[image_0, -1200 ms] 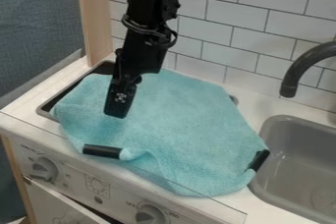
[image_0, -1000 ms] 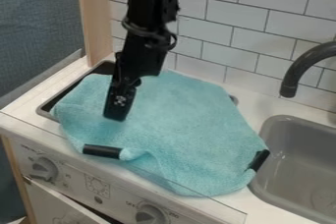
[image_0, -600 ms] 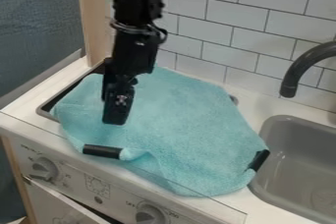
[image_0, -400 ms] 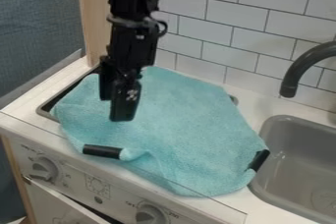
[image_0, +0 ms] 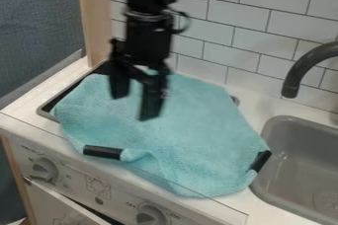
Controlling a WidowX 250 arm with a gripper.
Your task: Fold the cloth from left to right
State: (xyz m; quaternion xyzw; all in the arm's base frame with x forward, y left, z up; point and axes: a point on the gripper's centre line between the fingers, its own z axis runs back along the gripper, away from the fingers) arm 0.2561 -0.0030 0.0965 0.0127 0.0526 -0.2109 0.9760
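My gripper (image_0: 135,107) hangs over the upper left part of the cloth, open, its two fingers spread apart with cloth visible between them. Beneath it the light blue cloth (image_0: 191,130) lies spread over the stove top, covering most of it. Two black patches mark the cloth's edge, one at the front left and one at the right corner. Its front edge is rumpled near the left patch. The arm hides part of the cloth's back left.
A grey sink (image_0: 304,165) is at the right, with a dark faucet (image_0: 307,68) curving above it. Behind stands a white tiled wall (image_0: 228,26); a wooden post (image_0: 96,19) rises at the back left. Stove knobs (image_0: 43,169) line the front panel.
The gripper dipped slightly left and toward the front, then moved right and turned, and its fingers opened. The cloth looks unmoved.
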